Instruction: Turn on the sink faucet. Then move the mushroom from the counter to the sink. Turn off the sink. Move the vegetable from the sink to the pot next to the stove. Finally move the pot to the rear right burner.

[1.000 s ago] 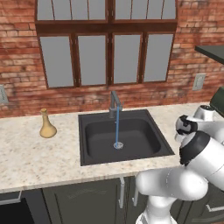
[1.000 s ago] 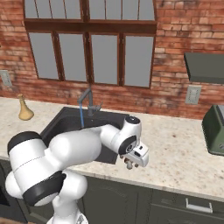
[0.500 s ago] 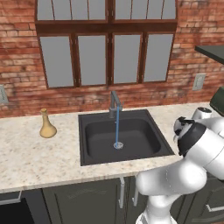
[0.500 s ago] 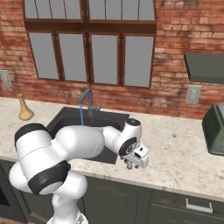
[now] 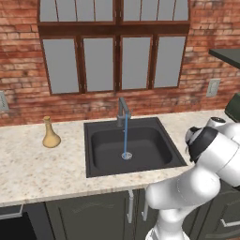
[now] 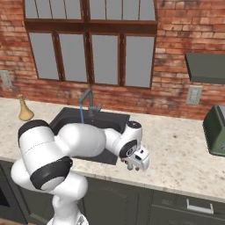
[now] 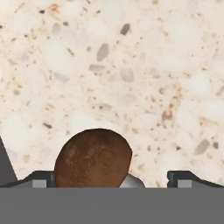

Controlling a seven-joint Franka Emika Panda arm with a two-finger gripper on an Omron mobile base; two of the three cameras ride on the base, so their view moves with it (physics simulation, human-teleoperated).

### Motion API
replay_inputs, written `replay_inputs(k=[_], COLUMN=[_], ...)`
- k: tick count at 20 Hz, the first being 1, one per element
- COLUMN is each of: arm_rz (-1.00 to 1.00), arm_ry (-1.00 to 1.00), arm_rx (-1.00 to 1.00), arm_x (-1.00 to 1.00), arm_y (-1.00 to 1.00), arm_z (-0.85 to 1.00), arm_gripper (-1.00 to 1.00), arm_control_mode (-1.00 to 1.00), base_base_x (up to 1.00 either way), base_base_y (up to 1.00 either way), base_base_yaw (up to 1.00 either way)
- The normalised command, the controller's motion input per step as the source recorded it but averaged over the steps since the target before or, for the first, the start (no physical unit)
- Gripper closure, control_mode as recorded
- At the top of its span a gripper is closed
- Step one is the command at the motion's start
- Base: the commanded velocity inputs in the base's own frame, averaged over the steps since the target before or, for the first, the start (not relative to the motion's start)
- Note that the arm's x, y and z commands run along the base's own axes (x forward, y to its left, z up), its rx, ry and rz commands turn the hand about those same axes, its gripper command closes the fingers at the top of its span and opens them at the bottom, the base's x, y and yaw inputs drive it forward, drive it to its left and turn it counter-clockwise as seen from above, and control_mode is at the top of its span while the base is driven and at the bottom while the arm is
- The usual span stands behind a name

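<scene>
The faucet (image 5: 123, 108) runs, a thin blue stream of water (image 5: 125, 138) falling into the dark sink (image 5: 157, 145). In the right base view the faucet (image 6: 88, 99) stands behind my arm. My gripper (image 6: 132, 166) points down at the speckled counter (image 6: 176, 154), just right of the sink and near the front edge. In the hand view the brown-capped mushroom (image 7: 93, 159) lies on the counter between my fingertips (image 7: 43, 178). It sits nearer the left one. The gripper (image 7: 111, 180) is open around it and the pads are apart from the cap.
A tan vase (image 5: 50, 135) stands on the counter left of the sink. A dark green toaster (image 6: 215, 132) sits at the far right, under a wall shelf (image 6: 206, 67). Brick wall and windows run behind. The counter's front edge lies just below the hand.
The arm's elbow has swung and the hand has crept slightly down and right over the counter. The jaws stayed open and the water keeps running.
</scene>
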Motion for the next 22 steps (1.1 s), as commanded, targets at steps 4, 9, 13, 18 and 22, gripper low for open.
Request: replay_inputs(k=[4, 9, 13, 18, 22], arm_rz=[0.00, 0.00, 0.00, 0.00, 0.00], arm_ry=[0.00, 0.00, 0.00, -0.01, -0.06], arm_rx=[0.00, 0.00, 0.00, 0.00, 0.00], arm_x=[0.01, 0.00, 0.00, 0.00, -0.06], arm_y=[0.00, 0.00, 0.00, 0.00, 0.02], arm_z=[-0.13, -0.14, -0.10, -0.01, 0.21], arm_gripper=[-1.00, 1.00, 1.00, 1.00, 1.00], arm_control_mode=[-1.00, -1.00, -1.00, -1.00, -1.00], base_base_x=[0.00, 0.00, 0.00, 0.00, 0.00], base_base_y=[0.00, 0.00, 0.00, 0.00, 0.00], base_base_yaw=[0.00, 0.00, 0.00, 0.00, 0.00])
